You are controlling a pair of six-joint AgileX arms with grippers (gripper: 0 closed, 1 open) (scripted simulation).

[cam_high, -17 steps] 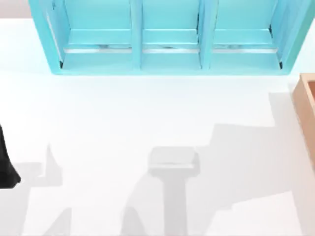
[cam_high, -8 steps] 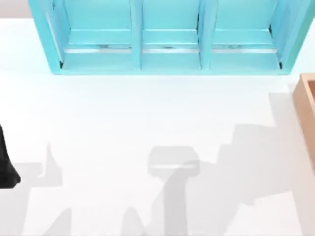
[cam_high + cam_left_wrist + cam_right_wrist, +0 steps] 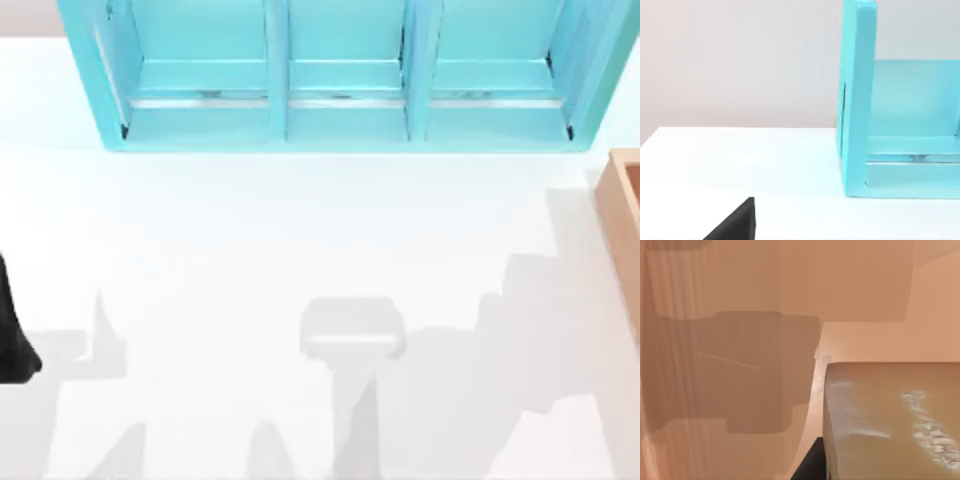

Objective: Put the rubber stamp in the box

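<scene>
Rubber stamp [image 3: 890, 420] carried close under right wrist, over orange-brown box [image 3: 740, 340] interior, placed for dropping inside. Jaw state: cannot tell. Left arm [image 3: 12, 335] parked at table's left edge.

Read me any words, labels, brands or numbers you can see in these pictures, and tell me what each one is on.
No readable text anywhere.
Rubber stamp: a whitish speckled mark on one face, not legible as letters or numbers.
Box, turquoise shelf, table: no markings.
</scene>
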